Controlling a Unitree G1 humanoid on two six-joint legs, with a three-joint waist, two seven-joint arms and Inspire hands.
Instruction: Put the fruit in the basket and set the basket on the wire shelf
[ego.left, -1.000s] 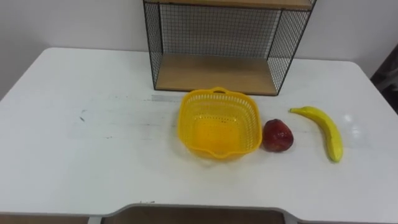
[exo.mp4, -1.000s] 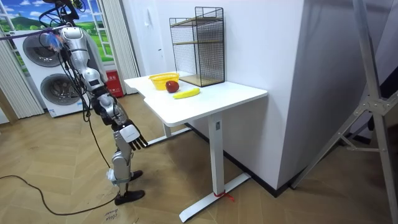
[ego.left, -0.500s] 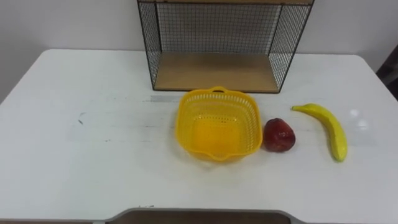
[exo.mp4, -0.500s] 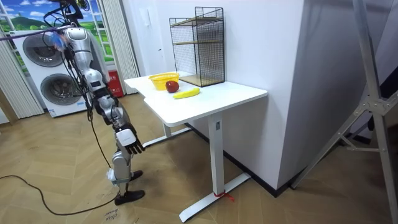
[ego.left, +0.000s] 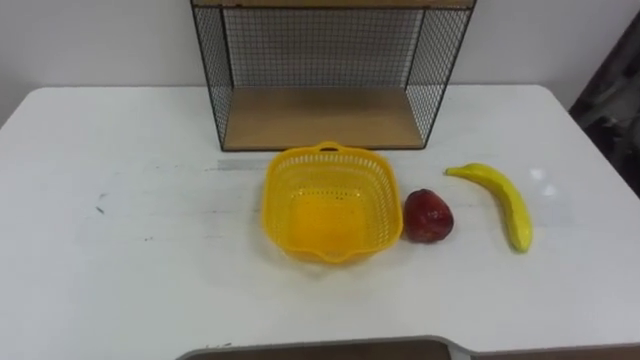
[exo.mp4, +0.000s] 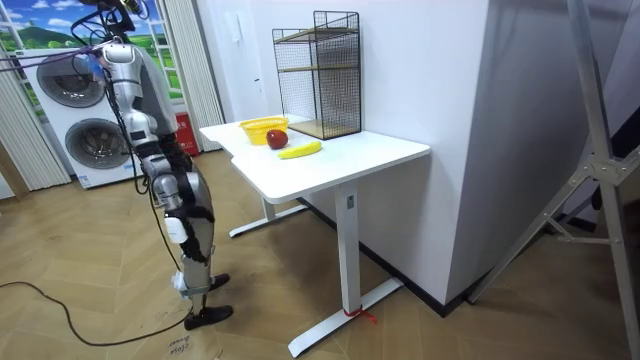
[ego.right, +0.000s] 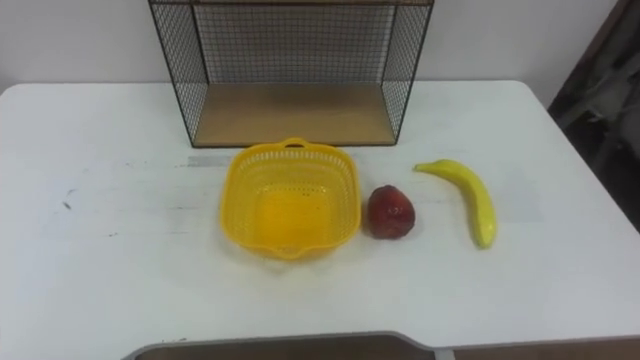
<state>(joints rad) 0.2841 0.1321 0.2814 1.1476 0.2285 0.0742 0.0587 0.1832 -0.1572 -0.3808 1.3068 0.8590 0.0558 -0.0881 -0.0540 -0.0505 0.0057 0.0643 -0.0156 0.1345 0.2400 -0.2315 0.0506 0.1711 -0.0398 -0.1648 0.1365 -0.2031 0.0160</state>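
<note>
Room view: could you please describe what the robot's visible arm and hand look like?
The right arm is made of silver-grey segments with dark joints and dark cabling along it. The right hand looks pale; finer detail is too small to tell.

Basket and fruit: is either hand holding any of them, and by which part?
Nothing is held: basket, red fruit and banana all rest on the table.

We stand upright a little way off the worktop (exo.mp4: 372, 150), at its end on the room view's left, facing it. Our right arm hangs down along the body, with the right hand (exo.mp4: 177, 229) low beside the thigh.
</note>
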